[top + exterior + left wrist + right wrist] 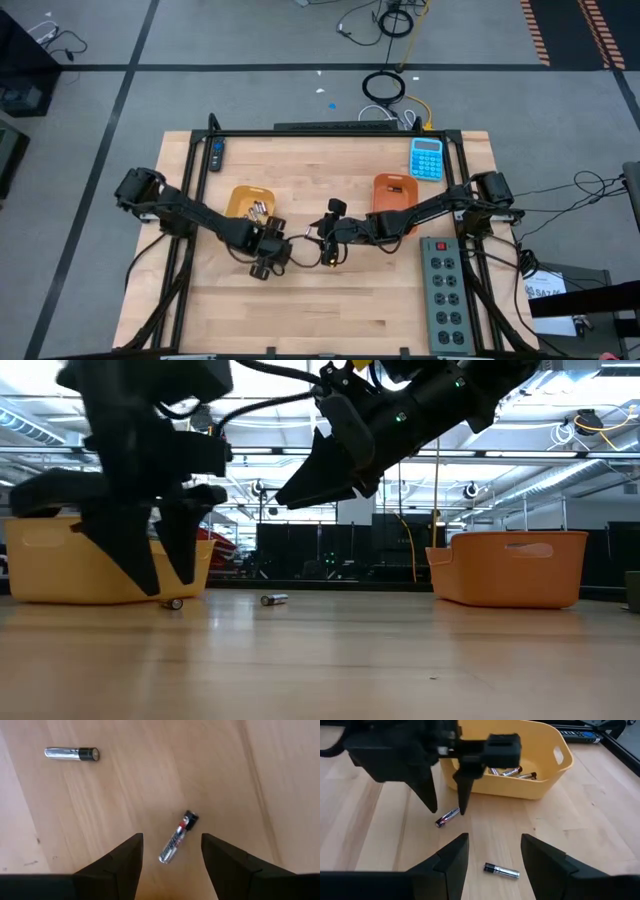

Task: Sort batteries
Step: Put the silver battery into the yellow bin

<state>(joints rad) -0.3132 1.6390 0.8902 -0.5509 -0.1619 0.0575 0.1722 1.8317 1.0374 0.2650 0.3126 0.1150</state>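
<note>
Two silvery batteries lie on the wooden table between the trays. My left gripper points down, open, its fingers standing on either side of one battery without touching it. The right wrist view shows that same battery under the left gripper. The second battery lies below my right gripper, which is open and held well above the table. Several more batteries lie in the yellow tray.
An orange tray sits under the right arm, right of centre. A blue calculator lies at the far right, and a grey power strip along the right edge. A remote lies far left. Bare wood stretches toward the near edge.
</note>
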